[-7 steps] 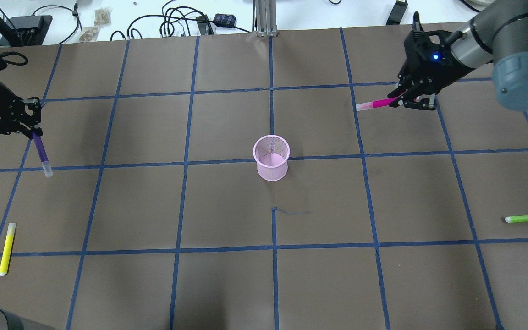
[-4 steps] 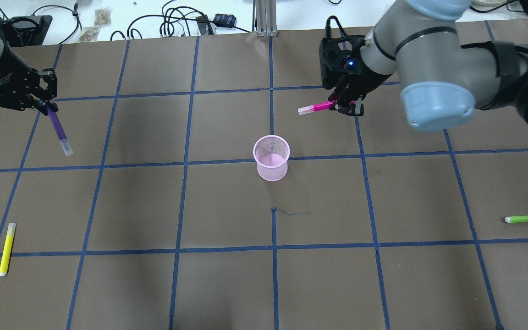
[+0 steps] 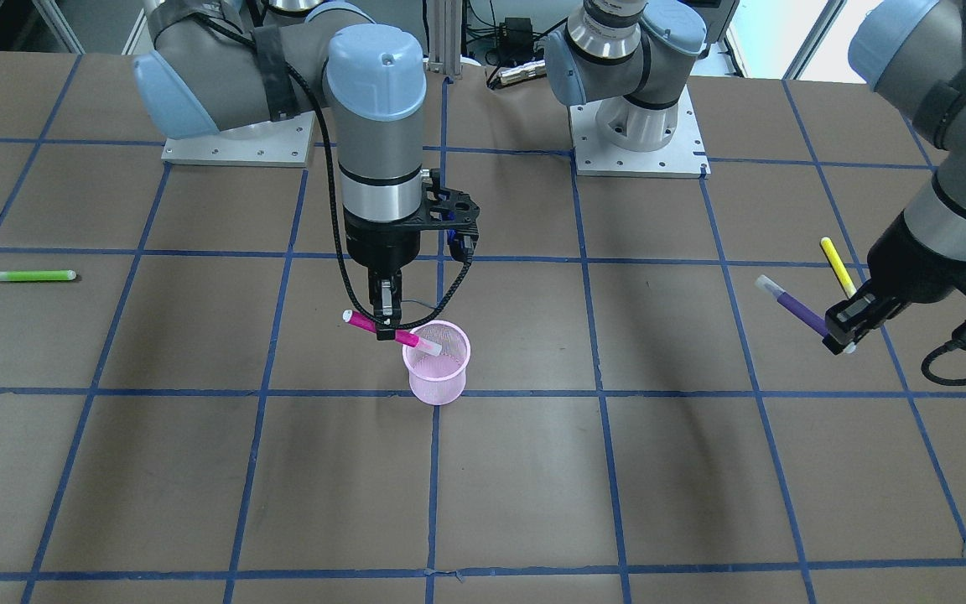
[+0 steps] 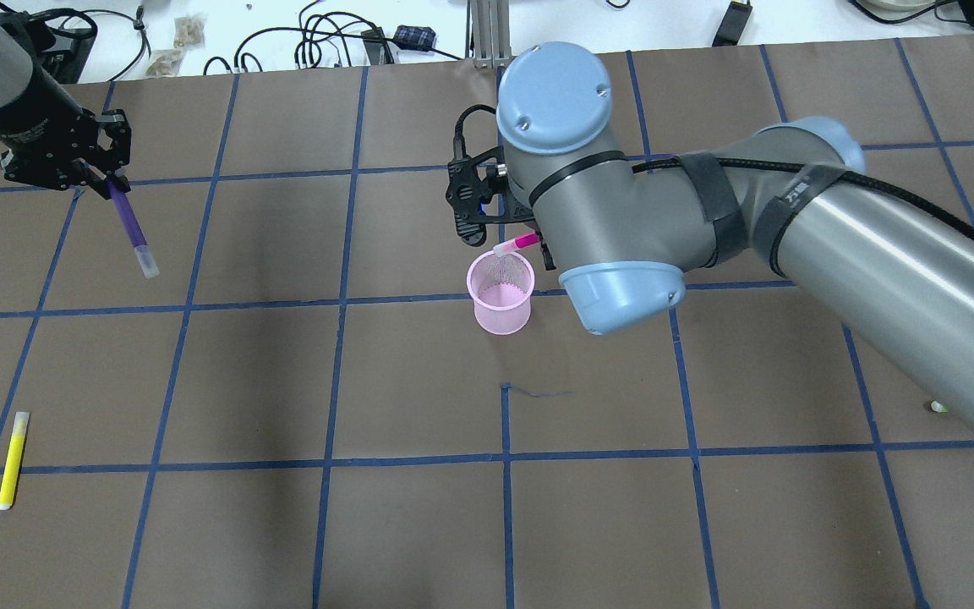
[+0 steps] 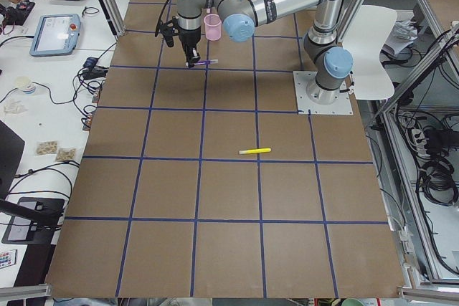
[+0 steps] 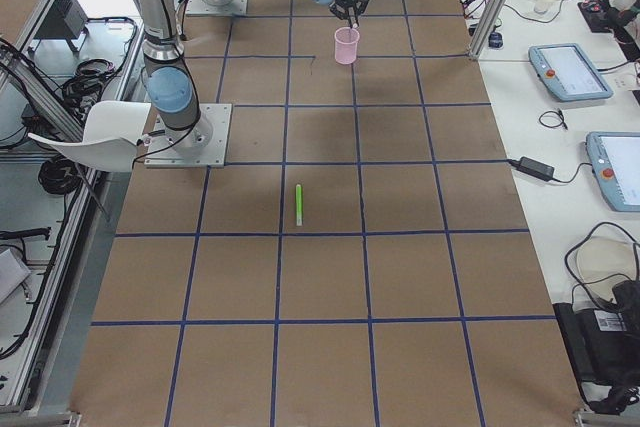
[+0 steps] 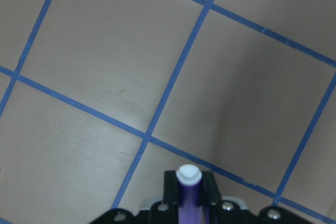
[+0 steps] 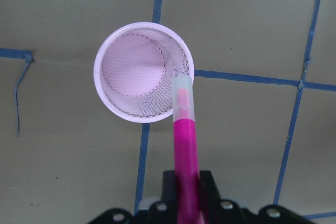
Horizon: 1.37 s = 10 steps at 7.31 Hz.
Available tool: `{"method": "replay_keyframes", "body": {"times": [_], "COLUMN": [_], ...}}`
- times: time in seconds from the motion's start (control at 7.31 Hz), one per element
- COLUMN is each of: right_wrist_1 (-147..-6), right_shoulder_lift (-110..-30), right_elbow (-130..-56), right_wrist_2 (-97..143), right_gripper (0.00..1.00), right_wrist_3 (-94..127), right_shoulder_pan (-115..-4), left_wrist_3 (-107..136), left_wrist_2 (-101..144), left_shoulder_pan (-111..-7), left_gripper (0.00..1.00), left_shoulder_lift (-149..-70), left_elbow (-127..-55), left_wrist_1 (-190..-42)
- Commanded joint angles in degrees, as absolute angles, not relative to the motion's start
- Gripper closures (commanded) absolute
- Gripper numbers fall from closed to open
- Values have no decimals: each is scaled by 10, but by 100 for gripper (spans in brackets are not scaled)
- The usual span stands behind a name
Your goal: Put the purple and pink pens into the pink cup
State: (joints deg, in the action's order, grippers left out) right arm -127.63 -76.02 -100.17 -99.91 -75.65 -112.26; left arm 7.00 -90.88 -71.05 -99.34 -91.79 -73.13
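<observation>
The pink mesh cup (image 4: 500,293) stands upright at the table's middle; it also shows in the front view (image 3: 437,361) and the right wrist view (image 8: 143,72). My right gripper (image 3: 384,329) is shut on the pink pen (image 3: 388,331) and holds it just above the cup's rim, its clear cap (image 8: 183,98) over the rim's edge. My left gripper (image 4: 108,179) is shut on the purple pen (image 4: 129,225), held in the air far to the cup's left with its cap pointing down; it also shows in the front view (image 3: 795,310) and the left wrist view (image 7: 188,192).
A yellow pen (image 4: 13,459) lies at the front left of the table. A green pen (image 3: 30,275) lies at the robot's right side, mostly hidden by the right arm in the overhead view. Cables and small items lie beyond the table's far edge.
My right gripper has carried the pink pen leftward from the table's far right to just above the cup. My left gripper has moved up and slightly right with the purple pen.
</observation>
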Motion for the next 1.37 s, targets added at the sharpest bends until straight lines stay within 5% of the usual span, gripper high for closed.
{"method": "replay_keyframes", "body": {"times": [0.0,0.41,0.55,0.68,0.82,1.23], "right_wrist_1": [-1277,-1310,-1310,-1310,-1311,-1310], "right_shoulder_lift": [-737,-704,-701,-700,-700,-721], "right_elbow": [-1002,-1001,-1002,-1002,-1000,-983], "right_wrist_2": [-1045,-1052,-1052,-1049,-1048,-1053], "right_gripper": [100,98,74,28,2,0], "right_wrist_3": [-748,-751,-751,-749,-752,-754], "right_shoulder_pan": [-1150,-1167,-1167,-1167,-1167,-1154], "left_wrist_3": [70,83,83,83,83,78], "left_wrist_2": [-909,-911,-909,-903,-902,-901], "left_shoulder_pan": [-708,-709,-713,-715,-716,-722], "left_gripper": [100,100,100,100,100,100], "left_shoulder_lift": [-993,-996,-995,-995,-994,-988], "left_elbow": [-922,-922,-923,-922,-922,-919], "left_wrist_1": [-731,-733,-733,-731,-731,-723]}}
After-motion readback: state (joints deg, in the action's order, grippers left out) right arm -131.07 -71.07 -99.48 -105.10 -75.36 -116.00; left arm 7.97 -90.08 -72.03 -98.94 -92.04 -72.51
